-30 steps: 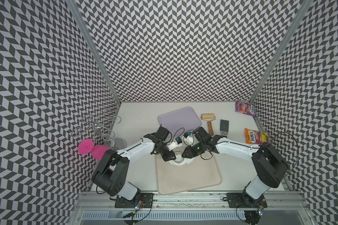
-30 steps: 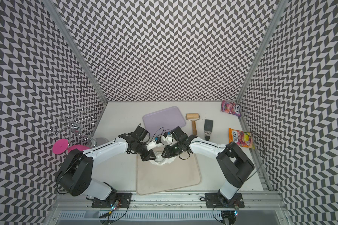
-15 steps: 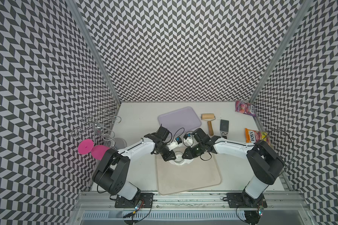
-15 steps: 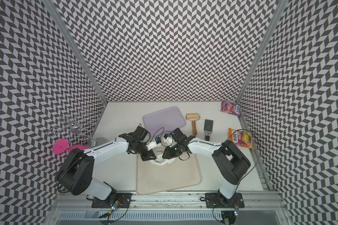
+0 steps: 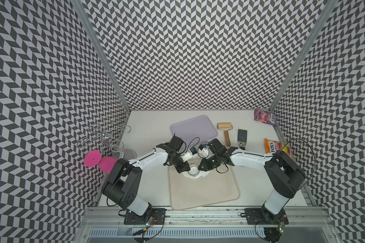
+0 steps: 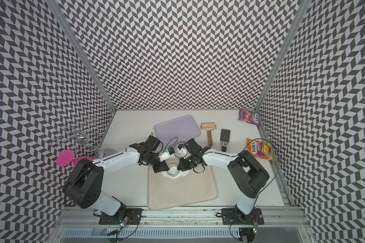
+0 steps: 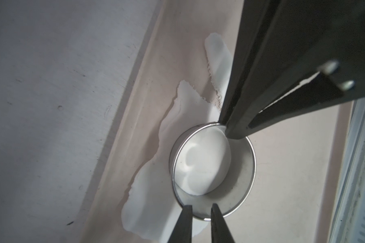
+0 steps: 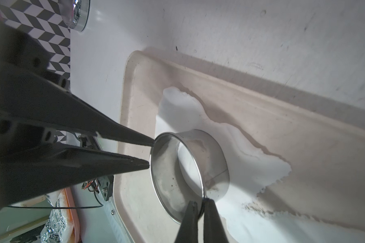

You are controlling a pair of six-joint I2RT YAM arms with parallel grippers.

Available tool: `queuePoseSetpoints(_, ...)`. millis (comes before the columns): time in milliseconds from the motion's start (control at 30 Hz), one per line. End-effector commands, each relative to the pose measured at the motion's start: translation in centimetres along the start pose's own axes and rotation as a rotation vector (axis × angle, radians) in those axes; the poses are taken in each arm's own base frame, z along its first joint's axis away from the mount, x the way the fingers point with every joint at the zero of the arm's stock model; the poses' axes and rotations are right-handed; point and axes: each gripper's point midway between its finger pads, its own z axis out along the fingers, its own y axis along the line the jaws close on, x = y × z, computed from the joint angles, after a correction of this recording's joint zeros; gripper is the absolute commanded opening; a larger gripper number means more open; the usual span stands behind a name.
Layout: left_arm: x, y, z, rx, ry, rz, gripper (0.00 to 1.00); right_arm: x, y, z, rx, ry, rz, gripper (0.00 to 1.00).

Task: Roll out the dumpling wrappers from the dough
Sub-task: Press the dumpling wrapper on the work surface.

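Observation:
The dough [image 5: 205,173] [image 6: 184,174] is a thin, ragged white sheet [image 7: 148,189] [image 8: 251,164] at the far end of the beige mat [image 5: 204,193]. A metal ring cutter [image 5: 193,171] [image 7: 240,189] [image 8: 211,157] stands on it. Inside the ring lies a round white disc, the dumpling wrapper [image 7: 200,166]. My right gripper [image 8: 200,202] [image 5: 200,167] is shut on the ring's wall, one finger inside and one outside. My left gripper [image 7: 201,207] [image 5: 184,169] meets the opposite rim, its fingertips [image 8: 151,143] a little apart and clamping nothing.
Behind the mat lie a lilac tray [image 5: 193,129], a wooden roller [image 5: 226,131] and a dark scraper [image 5: 242,136]. Two candy bags [image 5: 263,115] [image 5: 278,147] sit at the right wall. A wire rack [image 5: 105,134], pink discs [image 5: 92,159] and a metal cup [image 5: 129,154] stand at the left.
My right gripper has closed onto the ring's wall after shifting slightly toward it. My left gripper has narrowed a little and stayed at the ring's other side.

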Motion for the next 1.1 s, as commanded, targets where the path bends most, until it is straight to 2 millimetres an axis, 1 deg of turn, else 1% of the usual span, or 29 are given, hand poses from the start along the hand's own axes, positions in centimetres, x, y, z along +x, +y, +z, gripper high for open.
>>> queuePoseSetpoints(0, 1.1, 0.2, 1.7, 0.01, 0.048, -0.001, 0.19, 0.8, -1.3, 1.2, 0.043, 0.017, -0.011, 0.06)
queuePoseSetpoints(100, 1.4, 0.2, 2.0, 0.01, 0.06, -0.004, 0.15, 1.0, -1.7, 1.5, 0.047, 0.023, -0.003, 0.05)
queuePoseSetpoints(267, 1.8, 0.4, 2.4, 0.007, 0.077, -0.005, 0.1, 1.3, -2.4, 2.1, 0.068, 0.03, 0.015, 0.0)
queuePoseSetpoints(367, 2.2, 0.4, 2.8, 0.005, 0.092, -0.005, 0.05, 1.4, -2.9, 2.3, 0.085, 0.033, 0.023, 0.0)
queuePoseSetpoints(533, 2.9, 0.6, 3.3, 0.0, 0.116, -0.005, 0.01, 1.6, -3.5, 2.5, 0.113, 0.037, 0.034, 0.0)
queuePoseSetpoints(867, 4.1, 0.6, 4.5, -0.006, 0.172, -0.004, 0.0, 1.7, -4.3, 2.7, 0.153, 0.032, 0.049, 0.0)
queuePoseSetpoints(1067, 4.4, 0.5, 4.7, -0.006, 0.189, 0.002, 0.0, 1.8, -4.4, 2.8, 0.159, 0.035, 0.051, 0.0)
